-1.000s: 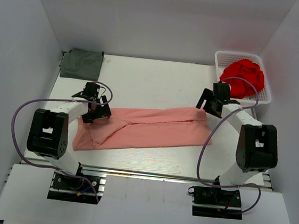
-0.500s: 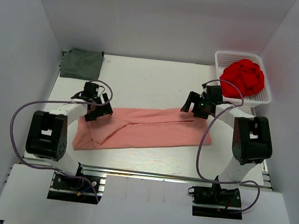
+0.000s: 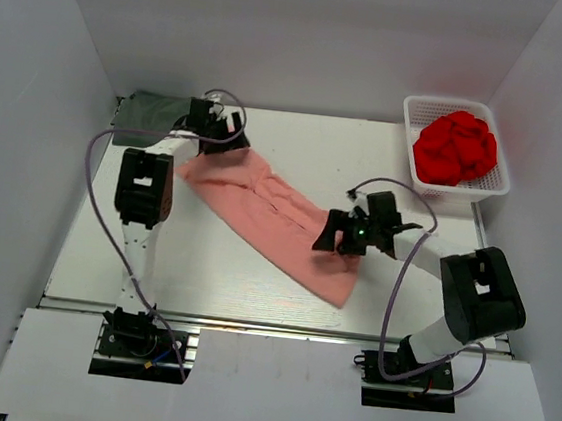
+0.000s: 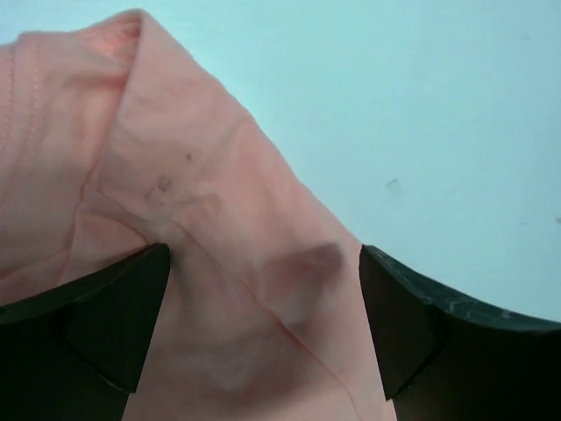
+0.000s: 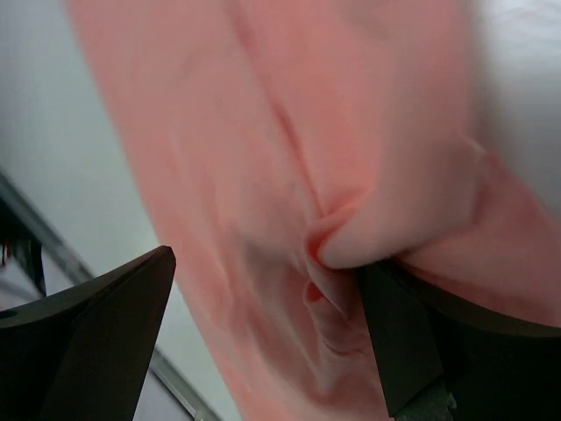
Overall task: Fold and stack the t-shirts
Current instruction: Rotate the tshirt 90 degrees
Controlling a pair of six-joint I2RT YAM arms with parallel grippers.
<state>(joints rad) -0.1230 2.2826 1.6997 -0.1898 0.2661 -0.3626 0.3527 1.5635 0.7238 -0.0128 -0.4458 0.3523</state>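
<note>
From above, the pink shirt (image 3: 262,203) lies as a long folded band from upper left to lower centre of the table (image 3: 298,142). The grey shirt (image 3: 155,119) is in the upper left corner. The left gripper (image 3: 227,127) is over the band's upper end, the right gripper (image 3: 331,234) over its lower end.

Left wrist: jaws wide apart, cloth under them, not pinched.

Right wrist: the same, beside a loose fold. The cloth looks light and limp, so it is best taken at the corners.
</note>
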